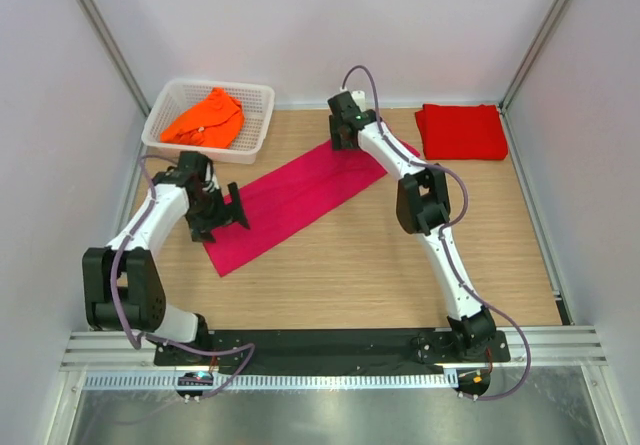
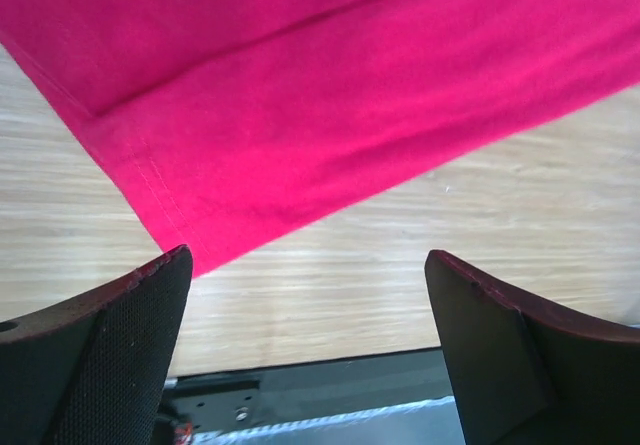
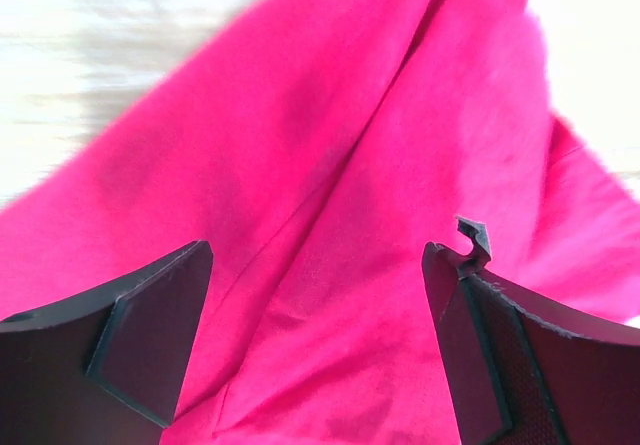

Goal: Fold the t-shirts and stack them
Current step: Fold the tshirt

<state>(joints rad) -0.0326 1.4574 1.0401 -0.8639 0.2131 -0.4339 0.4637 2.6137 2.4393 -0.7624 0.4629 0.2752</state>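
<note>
The pink shirt (image 1: 300,200) lay as a long folded strip slanting across the mid surface (image 1: 340,275), likely so each arm could take one end for the next fold. The left pincer (image 1: 222,220) hung over its near-left end, jaws wide apart and empty. The right pincer (image 1: 345,130) hung over the far-right end, likewise spread and empty. The red shirt (image 1: 462,131) sat folded far right, probably the stack's base. The orange shirt (image 1: 205,120) waited crumpled in the basket (image 1: 258,123), far left. The surface was pale wood, walled by plain white panels.

Three t-shirts (image 1: 290,200), one white basket (image 1: 262,117), two arms (image 1: 440,255)
</note>
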